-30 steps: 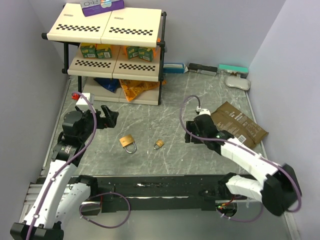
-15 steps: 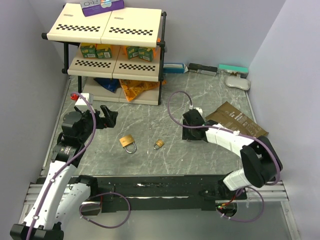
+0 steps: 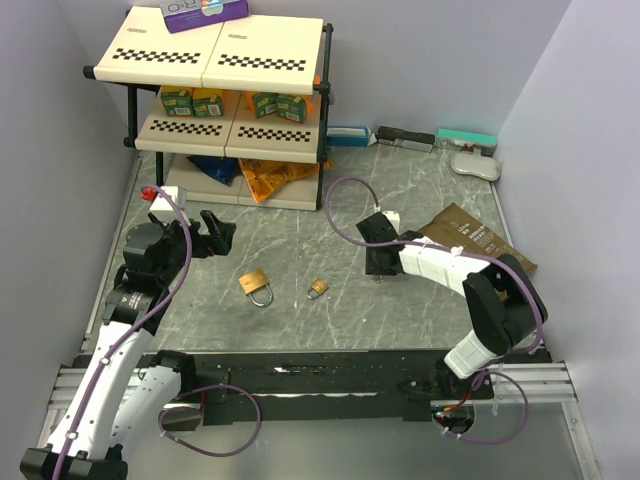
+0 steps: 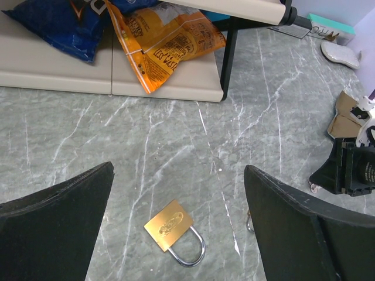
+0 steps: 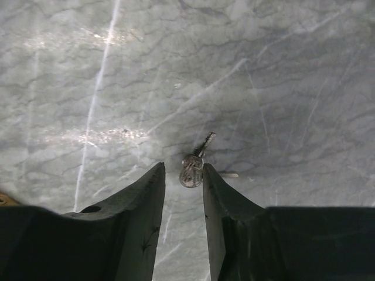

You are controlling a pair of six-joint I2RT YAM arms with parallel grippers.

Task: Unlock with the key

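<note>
Right wrist: key (image 5: pixel 194 161) lies between right pincer (image 5: pixel 183 168) tips; pincer half-closed, not yet clamping.

Grey marbled tabletop (image 3: pixel 340 320) between pale lilac walls (image 3: pixel 560 60), a 3-tier checkered shelf (image 3: pixel 225 50) behind.

A three-tier checkered shelf rack (image 3: pixel 220 60) fills the upper left, a purple box (image 3: pixel 205 10) on top and green cartons (image 3: pixel 235 103) on its middle shelf. Below lie a blue bag (image 3: pixel 213 168) and an orange bag (image 3: pixel 272 178). A brown pouch (image 3: pixel 480 248) lies at right on the marbled tabletop (image 3: pixel 330 320), and a teal box (image 3: pixel 465 137) sits by the back wall.
</note>
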